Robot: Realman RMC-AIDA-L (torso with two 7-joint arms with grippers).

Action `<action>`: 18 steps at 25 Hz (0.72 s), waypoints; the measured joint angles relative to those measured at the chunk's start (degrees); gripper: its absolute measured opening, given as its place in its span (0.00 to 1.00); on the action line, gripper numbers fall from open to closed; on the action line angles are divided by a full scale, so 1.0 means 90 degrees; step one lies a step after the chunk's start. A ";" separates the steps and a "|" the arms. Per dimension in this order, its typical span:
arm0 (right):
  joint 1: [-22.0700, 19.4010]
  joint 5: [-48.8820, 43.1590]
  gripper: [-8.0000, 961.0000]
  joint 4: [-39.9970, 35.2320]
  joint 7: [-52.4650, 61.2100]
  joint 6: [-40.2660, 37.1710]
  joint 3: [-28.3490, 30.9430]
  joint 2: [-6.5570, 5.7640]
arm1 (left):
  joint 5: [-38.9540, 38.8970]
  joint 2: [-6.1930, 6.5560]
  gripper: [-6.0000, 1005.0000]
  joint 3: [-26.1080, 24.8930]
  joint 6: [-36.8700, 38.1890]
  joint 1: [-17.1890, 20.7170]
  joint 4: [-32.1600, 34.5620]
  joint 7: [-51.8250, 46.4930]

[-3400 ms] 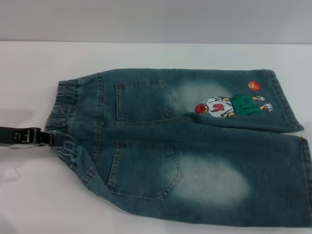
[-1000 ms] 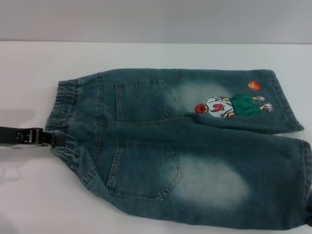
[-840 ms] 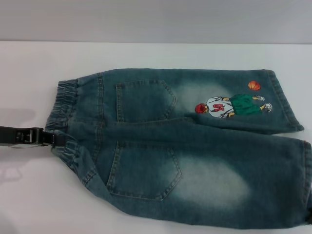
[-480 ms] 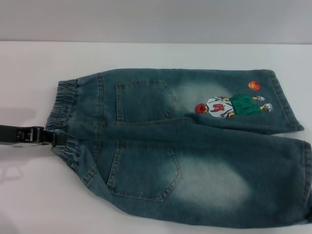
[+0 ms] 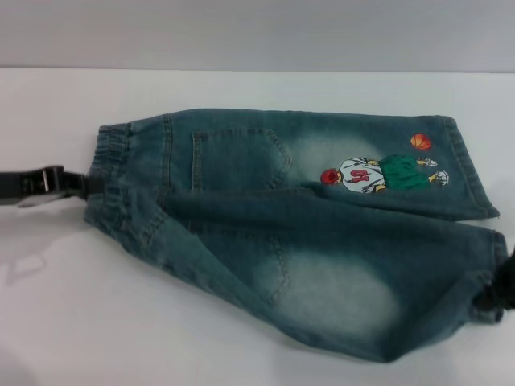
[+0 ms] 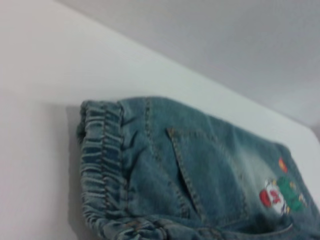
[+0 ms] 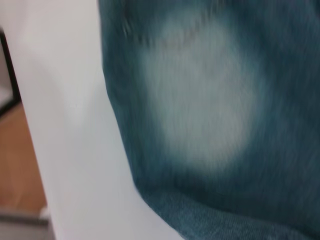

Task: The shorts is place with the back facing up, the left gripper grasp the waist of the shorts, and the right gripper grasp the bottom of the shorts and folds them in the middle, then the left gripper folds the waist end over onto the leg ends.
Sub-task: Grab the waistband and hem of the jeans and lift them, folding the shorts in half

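Note:
The blue denim shorts (image 5: 306,233) lie back up on the white table (image 5: 72,322), waist to the left and legs to the right. The far leg carries a basketball-player print (image 5: 378,173). My left gripper (image 5: 87,186) is shut on the elastic waist (image 6: 100,165) at its middle. At the right edge, my right gripper (image 5: 492,296) is shut on the near leg's hem. The near half of the shorts is raised and slanted toward the far half. A pale faded patch of denim (image 7: 210,100) shows in the middle of the right wrist view.
White table surface surrounds the shorts on the left, near and far sides. A grey wall (image 5: 257,32) runs behind the table. The right wrist view shows the table's edge (image 7: 30,150) with brown floor (image 7: 12,165) beyond it.
Both grippers have lifted the near side of the shorts and drawn it toward the far side. The waist has bunched upward, the near leg's hem has risen, and the near pocket has creased.

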 joint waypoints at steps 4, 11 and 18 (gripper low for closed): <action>-0.0142 0.0582 0.01 -0.0151 -0.0326 -0.0009 0.0457 -0.0020 | -0.0338 0.0017 0.04 -0.0008 -0.0137 0.0000 -0.0073 -0.0027; -0.0389 0.1470 0.01 -0.0206 -0.0762 0.0024 0.1376 -0.0061 | -0.0495 0.0032 0.04 -0.0074 -0.0395 -0.0004 -0.0096 -0.0090; -0.0849 0.2612 0.01 -0.0156 -0.1130 0.0462 0.2075 -0.0023 | -0.0660 0.0000 0.04 -0.0091 -0.0745 -0.0003 -0.0211 -0.0093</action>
